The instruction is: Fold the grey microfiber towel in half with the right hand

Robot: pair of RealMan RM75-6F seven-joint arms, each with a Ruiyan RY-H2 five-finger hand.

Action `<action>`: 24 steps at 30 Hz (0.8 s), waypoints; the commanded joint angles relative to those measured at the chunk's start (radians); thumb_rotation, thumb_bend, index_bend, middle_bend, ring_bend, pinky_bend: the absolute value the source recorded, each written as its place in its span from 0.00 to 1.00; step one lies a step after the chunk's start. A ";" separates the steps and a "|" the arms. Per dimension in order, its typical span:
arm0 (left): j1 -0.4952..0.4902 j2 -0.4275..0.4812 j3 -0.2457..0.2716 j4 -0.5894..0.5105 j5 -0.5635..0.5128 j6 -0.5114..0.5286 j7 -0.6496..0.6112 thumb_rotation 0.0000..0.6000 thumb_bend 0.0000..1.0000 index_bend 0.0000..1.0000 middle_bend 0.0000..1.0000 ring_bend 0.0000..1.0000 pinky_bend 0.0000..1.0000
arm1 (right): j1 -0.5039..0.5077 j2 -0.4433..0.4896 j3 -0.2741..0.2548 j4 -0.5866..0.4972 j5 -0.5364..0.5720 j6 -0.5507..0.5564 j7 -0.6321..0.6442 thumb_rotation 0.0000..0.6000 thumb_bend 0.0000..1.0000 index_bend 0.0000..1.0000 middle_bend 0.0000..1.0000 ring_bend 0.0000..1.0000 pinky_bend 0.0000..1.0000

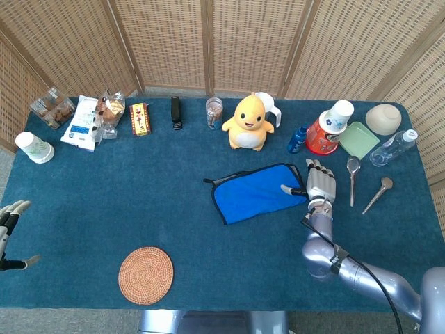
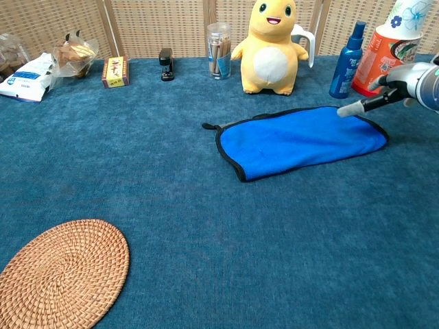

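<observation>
Blue folded towel point(image 1: 256, 193) lies below the yellow plush point(image 1: 247, 124); right hand point(image 1: 319, 184) at its right edge, fingers apart, holding nothing. Only the head view shows the left hand point(image 1: 10, 221), spread, far left of the towel.

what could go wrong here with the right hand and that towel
The right hand sits at the blue towel's right edge with one finger stretched over the cloth and nothing gripped, so a pull might just slide the whole towel instead of folding it. The spray bottle and the orange cup stack stand just behind that hand; a backward swing could knock them over. The spoon lies close on its other side.
</observation>
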 commanded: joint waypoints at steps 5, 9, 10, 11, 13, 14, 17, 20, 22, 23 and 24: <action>0.001 0.000 0.001 0.001 0.003 0.001 -0.002 1.00 0.10 0.00 0.00 0.00 0.00 | -0.076 0.084 -0.053 -0.163 -0.219 -0.012 0.141 0.52 0.00 0.02 0.00 0.00 0.11; 0.000 -0.003 0.003 0.000 0.006 -0.001 0.005 1.00 0.10 0.00 0.00 0.00 0.00 | -0.136 0.110 -0.113 -0.179 -0.405 -0.023 0.255 0.55 0.00 0.11 0.00 0.00 0.12; 0.000 -0.004 0.004 -0.001 0.007 -0.001 0.006 1.00 0.10 0.00 0.00 0.00 0.00 | -0.149 0.114 -0.121 -0.176 -0.449 -0.030 0.291 0.59 0.00 0.13 0.00 0.00 0.12; 0.000 -0.004 0.004 -0.002 0.008 0.000 0.008 1.00 0.10 0.00 0.00 0.00 0.00 | -0.162 0.118 -0.129 -0.172 -0.492 -0.032 0.326 0.67 0.00 0.17 0.00 0.00 0.12; 0.002 -0.006 0.005 -0.003 0.009 0.003 0.012 1.00 0.10 0.00 0.00 0.00 0.00 | -0.191 0.125 -0.149 -0.160 -0.598 -0.025 0.403 0.79 0.00 0.20 0.00 0.00 0.13; 0.002 -0.007 0.006 -0.004 0.009 0.004 0.013 1.00 0.10 0.00 0.00 0.00 0.00 | -0.203 0.131 -0.161 -0.154 -0.653 -0.020 0.433 0.81 0.00 0.20 0.00 0.00 0.14; 0.002 -0.009 0.005 -0.005 0.007 0.005 0.018 1.00 0.10 0.00 0.00 0.00 0.00 | -0.236 0.148 -0.207 -0.113 -0.839 0.007 0.526 0.77 0.00 0.14 0.01 0.00 0.15; 0.003 -0.011 0.005 -0.003 0.010 0.010 0.022 1.00 0.10 0.00 0.00 0.00 0.00 | -0.269 0.157 -0.265 -0.037 -1.051 0.076 0.625 0.70 0.00 0.12 0.02 0.00 0.17; 0.006 -0.014 0.002 -0.001 0.015 0.024 0.026 1.00 0.10 0.00 0.00 0.00 0.00 | -0.300 0.163 -0.301 0.006 -1.171 0.143 0.710 0.69 0.00 0.11 0.03 0.00 0.18; 0.008 -0.016 0.002 -0.001 0.017 0.029 0.027 1.00 0.10 0.00 0.00 0.00 0.00 | -0.312 0.164 -0.312 0.023 -1.207 0.166 0.742 0.69 0.00 0.12 0.03 0.00 0.18; 0.010 -0.017 0.002 -0.001 0.019 0.033 0.029 1.00 0.10 0.00 0.00 0.00 0.00 | -0.323 0.165 -0.322 0.039 -1.236 0.190 0.766 0.69 0.00 0.12 0.04 0.00 0.19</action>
